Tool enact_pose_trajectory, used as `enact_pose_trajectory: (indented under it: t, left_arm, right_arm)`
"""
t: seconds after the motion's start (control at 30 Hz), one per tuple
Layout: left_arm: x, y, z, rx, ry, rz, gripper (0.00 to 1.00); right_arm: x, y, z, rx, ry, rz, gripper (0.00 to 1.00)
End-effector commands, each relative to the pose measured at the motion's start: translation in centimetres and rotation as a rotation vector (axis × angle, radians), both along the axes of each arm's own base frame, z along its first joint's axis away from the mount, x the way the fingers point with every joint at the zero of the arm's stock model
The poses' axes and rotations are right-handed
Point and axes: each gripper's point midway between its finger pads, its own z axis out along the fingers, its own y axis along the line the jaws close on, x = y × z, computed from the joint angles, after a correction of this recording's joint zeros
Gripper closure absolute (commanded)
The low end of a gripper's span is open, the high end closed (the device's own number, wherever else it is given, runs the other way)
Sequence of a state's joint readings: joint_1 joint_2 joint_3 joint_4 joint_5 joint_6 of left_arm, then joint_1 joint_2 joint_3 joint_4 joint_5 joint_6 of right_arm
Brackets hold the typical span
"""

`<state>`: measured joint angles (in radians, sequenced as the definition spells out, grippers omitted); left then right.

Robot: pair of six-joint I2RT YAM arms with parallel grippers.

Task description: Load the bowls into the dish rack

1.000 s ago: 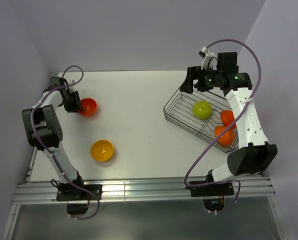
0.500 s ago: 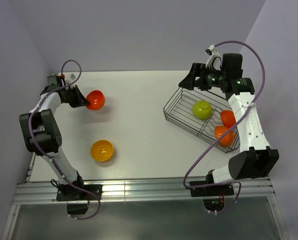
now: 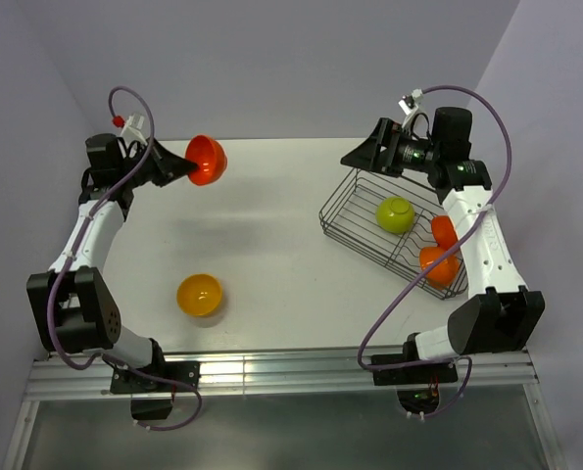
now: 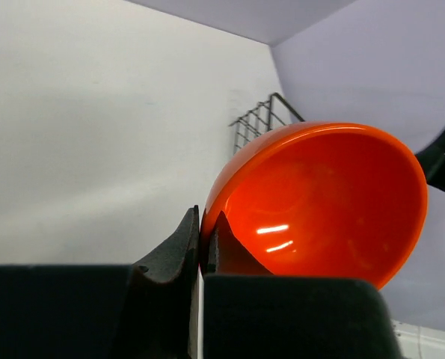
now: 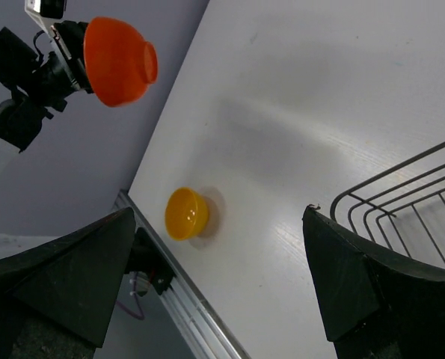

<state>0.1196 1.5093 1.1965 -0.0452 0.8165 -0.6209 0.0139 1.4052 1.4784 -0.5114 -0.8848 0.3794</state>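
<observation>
My left gripper (image 3: pixel 181 167) is shut on the rim of a red-orange bowl (image 3: pixel 205 160) and holds it tilted in the air above the table's back left. In the left wrist view the fingers (image 4: pixel 179 239) pinch the bowl (image 4: pixel 327 202) at its edge. A yellow-orange bowl (image 3: pixel 199 294) sits upright on the table, front left. The dish rack (image 3: pixel 336 211) lies at the right and holds a lime green bowl (image 3: pixel 396 213) and two red-orange bowls (image 3: pixel 445 231) (image 3: pixel 440 264). My right gripper (image 3: pixel 356 157) hovers open and empty over the rack's back left corner.
The right wrist view shows the held bowl (image 5: pixel 120 60), the yellow-orange bowl (image 5: pixel 186 213) and the rack's wire corner (image 5: pixel 401 196). The rack's end wires (image 4: pixel 259 120) show behind the held bowl. Purple walls close the back and sides. An aluminium rail (image 3: pixel 271 372) runs along the front.
My left gripper has shut on the red-orange bowl and lifted it off the table, up and toward the back right. My right gripper has tilted slightly and stayed open.
</observation>
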Motion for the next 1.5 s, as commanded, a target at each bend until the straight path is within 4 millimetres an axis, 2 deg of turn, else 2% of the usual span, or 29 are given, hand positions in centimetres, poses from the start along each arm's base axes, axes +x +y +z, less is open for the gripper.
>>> enact_pose_trajectory:
  t: [0.0,0.03,0.07,0.13,0.2,0.23,0.33,0.53,0.7,1.0,1.2,1.47]
  left_arm:
    - [-1.5,-3.8,5.2,-0.073,-0.129,-0.087,1.0]
    - [-2.2,-5.2,5.4,-0.092,-0.121,-0.117,1.0]
    - [-2.3,-5.3,5.6,-0.102,-0.121,-0.119,1.0]
    - [-3.6,-8.2,6.0,-0.135,-0.117,-0.181,1.0]
    - [-4.4,-9.5,6.4,-0.157,-0.13,-0.208,1.0]
    - [-5.2,-10.7,5.9,-0.163,-0.12,-0.239,1.0]
    - [-6.6,-12.4,5.5,-0.196,-0.123,-0.285,1.0]
    - [-7.6,-13.6,5.4,-0.274,-0.111,-0.319,1.0]
    - [-7.8,-14.4,5.1,-0.284,-0.096,-0.335,1.0]
    - [-8.2,-15.4,4.5,-0.267,-0.08,-0.354,1.0]
    - [-8.6,-15.9,4.3,-0.256,-0.086,-0.372,1.0]
    - [-8.9,-16.6,4.0,-0.241,-0.087,-0.384,1.0]
  right_arm:
    - [-1.2,1.2,2.8,0.076,-0.057,0.036,0.0]
    - [-1.5,1.9,2.8,0.079,-0.061,0.052,0.0]
    - [-1.7,2.3,2.8,0.079,-0.061,0.061,0.0]
    - [-2.5,3.5,2.8,0.082,-0.06,0.095,0.0]
    - [-3.1,4.3,2.7,0.086,-0.055,0.122,0.0]
    - [-3.6,5.2,2.6,0.086,-0.055,0.148,0.0]
    - [-4.2,6.4,2.3,0.102,-0.034,0.18,0.0]
    - [-5.7,8.8,2.0,0.15,0.021,0.253,0.0]
    - [-6.9,10.9,1.3,0.158,0.056,0.311,0.0]
    - [-6.3,12.7,2.0,0.126,0.039,0.323,0.0]
    - [-6.1,13.6,1.1,0.102,0.057,0.327,0.0]
    - [-6.0,14.7,1.2,0.096,0.061,0.341,0.0]
